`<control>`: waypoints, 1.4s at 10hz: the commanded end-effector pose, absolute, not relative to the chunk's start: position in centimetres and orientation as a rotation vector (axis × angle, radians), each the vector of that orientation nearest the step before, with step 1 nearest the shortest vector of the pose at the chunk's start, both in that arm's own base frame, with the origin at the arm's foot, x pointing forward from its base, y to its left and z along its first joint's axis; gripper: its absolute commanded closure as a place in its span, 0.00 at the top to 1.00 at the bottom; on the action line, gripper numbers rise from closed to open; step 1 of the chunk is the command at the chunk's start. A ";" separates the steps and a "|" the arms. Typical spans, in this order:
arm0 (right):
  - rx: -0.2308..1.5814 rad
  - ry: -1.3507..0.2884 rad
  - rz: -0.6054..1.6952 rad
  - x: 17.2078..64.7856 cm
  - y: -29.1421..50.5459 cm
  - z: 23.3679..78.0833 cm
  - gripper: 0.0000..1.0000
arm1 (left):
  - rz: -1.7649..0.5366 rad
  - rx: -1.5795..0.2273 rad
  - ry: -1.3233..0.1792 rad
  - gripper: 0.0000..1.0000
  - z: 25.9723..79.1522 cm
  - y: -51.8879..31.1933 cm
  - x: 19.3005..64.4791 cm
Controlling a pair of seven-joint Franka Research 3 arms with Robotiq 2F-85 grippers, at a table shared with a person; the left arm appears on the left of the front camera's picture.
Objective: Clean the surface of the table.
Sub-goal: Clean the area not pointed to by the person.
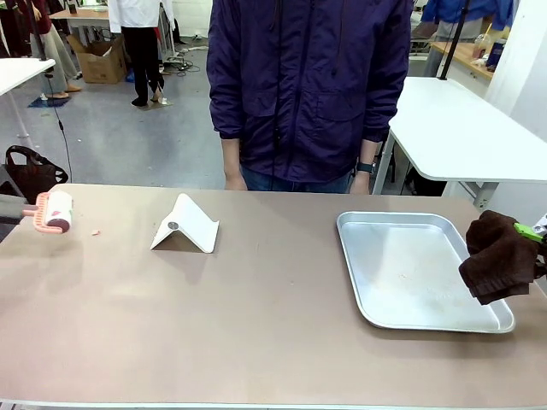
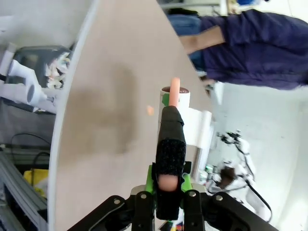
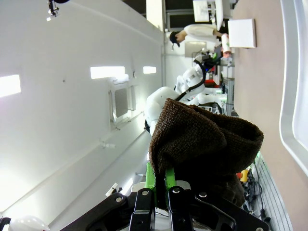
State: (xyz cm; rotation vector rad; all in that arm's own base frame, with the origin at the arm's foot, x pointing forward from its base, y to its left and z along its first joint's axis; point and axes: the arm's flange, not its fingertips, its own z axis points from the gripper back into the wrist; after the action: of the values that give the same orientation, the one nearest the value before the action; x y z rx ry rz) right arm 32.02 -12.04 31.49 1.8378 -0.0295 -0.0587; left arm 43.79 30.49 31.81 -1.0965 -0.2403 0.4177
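1. Front view: the table (image 1: 256, 333) spans the picture, and its brown top lies below and between the two grippers.
2. The left gripper (image 2: 168, 179) is clamped tight on the pink handle of a lint roller (image 2: 175, 98). The roller's head sticks out past the fingertips, above the table's left end, and a shadow falls on the top beneath it.
3. A pink speck (image 1: 96, 231) lies on the table just beyond the roller's head, toward the middle.
4. The right gripper (image 3: 160, 174) is closed on a brown cloth (image 3: 202, 139), which bunches over the green pads and hangs from them.
5. That cloth hangs at the table's right end, over the right rim of a metal tray (image 1: 402, 256). I cannot tell whether it touches the rim.
6. A white folded stand (image 1: 188, 224) sits on the table between the grippers, nearer the left one.
7. A person (image 1: 308, 85) stands at the far edge, across the table from both grippers, arms down.
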 end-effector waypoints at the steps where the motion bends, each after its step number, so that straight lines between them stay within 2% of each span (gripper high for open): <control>1: 1.851 -0.049 -0.063 32.1 -12.0 31.9 0.09 | 0.441 -1.056 -0.174 0.22 31.0 30.4 45.8; 6: 1.851 -0.049 -0.063 32.1 -12.0 31.9 0.09 | 0.444 -1.021 -0.131 0.22 29.2 30.0 47.0; 7: 1.851 -0.049 -0.063 32.1 -12.0 31.9 0.09 | 0.422 -1.047 -0.078 0.22 29.0 29.8 47.0; 8: 1.851 -0.049 -0.063 32.1 -12.0 31.9 0.09 | 0.425 -1.026 -0.113 0.22 28.8 29.4 47.1; 14: 1.851 -0.049 -0.063 32.1 -12.0 31.9 0.09 | 0.319 -1.006 -0.059 0.22 27.8 23.3 48.9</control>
State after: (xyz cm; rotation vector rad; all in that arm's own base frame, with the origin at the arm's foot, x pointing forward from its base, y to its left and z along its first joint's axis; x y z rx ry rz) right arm 32.02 -12.04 31.49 1.8378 -0.0293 -0.0585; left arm 49.76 24.38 28.95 -1.0583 -0.0942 0.3322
